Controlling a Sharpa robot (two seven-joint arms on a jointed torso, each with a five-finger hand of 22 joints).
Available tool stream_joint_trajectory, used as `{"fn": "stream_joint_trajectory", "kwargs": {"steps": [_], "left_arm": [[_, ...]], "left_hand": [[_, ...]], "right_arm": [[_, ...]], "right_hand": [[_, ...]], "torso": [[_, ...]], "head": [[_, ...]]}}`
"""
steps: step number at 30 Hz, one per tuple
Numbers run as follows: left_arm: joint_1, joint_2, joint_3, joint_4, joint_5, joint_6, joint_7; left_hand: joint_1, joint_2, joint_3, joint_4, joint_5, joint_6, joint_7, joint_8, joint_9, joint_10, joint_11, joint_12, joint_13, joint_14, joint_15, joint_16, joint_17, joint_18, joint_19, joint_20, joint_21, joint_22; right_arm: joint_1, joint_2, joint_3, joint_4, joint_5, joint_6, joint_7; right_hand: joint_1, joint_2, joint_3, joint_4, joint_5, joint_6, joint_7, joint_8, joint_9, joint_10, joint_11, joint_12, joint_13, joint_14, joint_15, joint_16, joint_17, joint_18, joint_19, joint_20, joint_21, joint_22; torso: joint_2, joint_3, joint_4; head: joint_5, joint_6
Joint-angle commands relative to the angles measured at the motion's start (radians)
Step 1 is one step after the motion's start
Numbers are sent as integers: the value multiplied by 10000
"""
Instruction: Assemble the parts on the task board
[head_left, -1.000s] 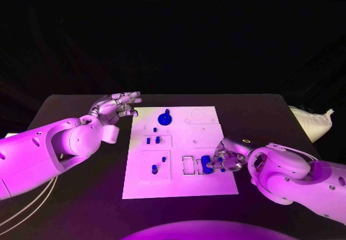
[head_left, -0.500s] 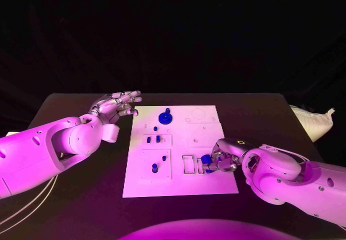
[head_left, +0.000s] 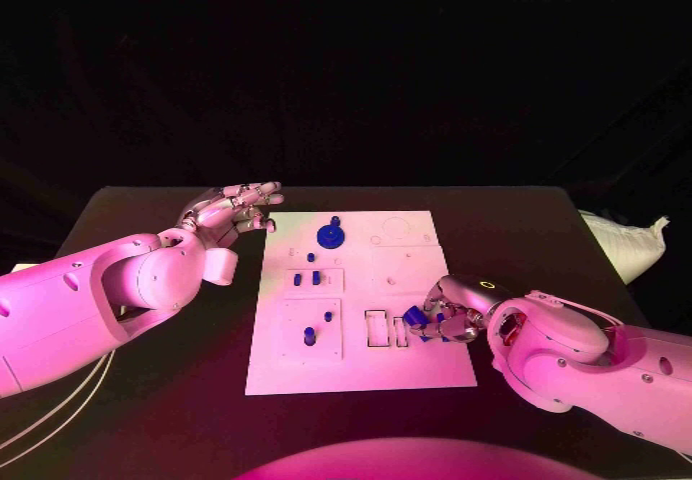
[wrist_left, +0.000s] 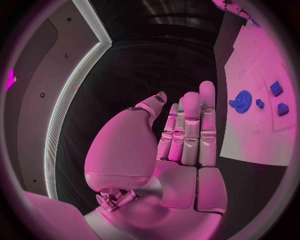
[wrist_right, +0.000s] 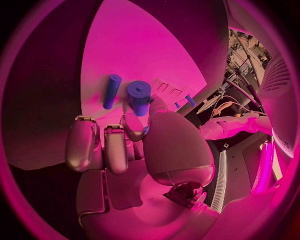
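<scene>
The right hand pinches a blue part, seemingly over the task board; a loose pinch could drop it. The left hand hangs spread.

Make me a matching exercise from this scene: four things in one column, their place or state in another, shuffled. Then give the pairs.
Things:
1. left hand
2. right hand
3. blue gear
4. white board

Place or state:
A. pinches a blue cylinder at the board's right side
B. lies flat in the middle of the table
C. open, fingers straight, off the board's far left corner
D. sits near the board's far edge

Pairs: 1-C, 2-A, 3-D, 4-B
</scene>
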Motion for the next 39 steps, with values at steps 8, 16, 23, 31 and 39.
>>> {"fn": "stream_joint_trajectory", "kwargs": {"steps": [8,16,23,31,39], "left_arm": [[-7,35,-4,1,-84,270,-2],[-14,34,-9,9,-114,288,-14],[-16,43,-11,25,-129,300,-24],[-16,40,-12,51,-135,298,-34],[-16,28,-12,69,-136,291,-41]], "left_hand": [[59,28,-66,-15,-13,-86,-16,38,-13,-56,5,56,18,-59,-11,35,-14,192,47,-4,-37,-14],[67,25,-74,-19,-12,-93,-15,37,-14,-65,6,60,17,-62,-10,35,-17,191,47,-3,-42,-17],[67,25,-74,-19,-12,-93,-15,37,-14,-65,6,60,17,-62,-10,35,-17,191,47,-3,-42,-17],[67,25,-74,-19,-12,-93,-15,37,-14,-65,6,60,17,-62,-10,35,-17,191,47,-3,-42,-17],[82,23,-97,-26,-11,-110,-9,35,-15,-91,11,72,17,-73,-5,36,-27,191,47,0,-57,-26]], "right_arm": [[76,-82,86,525,2371,-1195,39],[105,128,101,625,2851,-1299,112],[141,496,103,540,2996,-638,-16],[168,874,102,279,2432,-449,-158],[192,1067,101,52,1738,-332,-209]], "right_hand": [[333,183,148,-93,252,1,-17,169,259,4,-52,-44,46,594,-21,55,28,-72,-17,-19,42,0],[325,183,145,-75,288,4,-14,176,274,17,-50,-29,70,593,-21,51,18,-72,-16,-22,43,2],[-83,70,-116,205,517,-16,7,192,371,4,-25,-131,48,587,0,34,-14,-70,-26,-6,31,-16],[-558,112,-474,227,384,3,-20,232,501,11,-38,-206,69,578,-6,6,-63,-66,-33,7,21,-26],[-1331,189,-1237,235,-1501,-78,-30,251,712,-189,-37,-737,-227,541,-9,-103,-238,-30,-123,3,-107,-226]], "torso": [[2,0,15],[13,-10,33],[20,-19,42],[24,-11,26],[23,-4,7]], "head": [[-29,64],[-4,63],[29,44],[78,45],[119,18]]}}
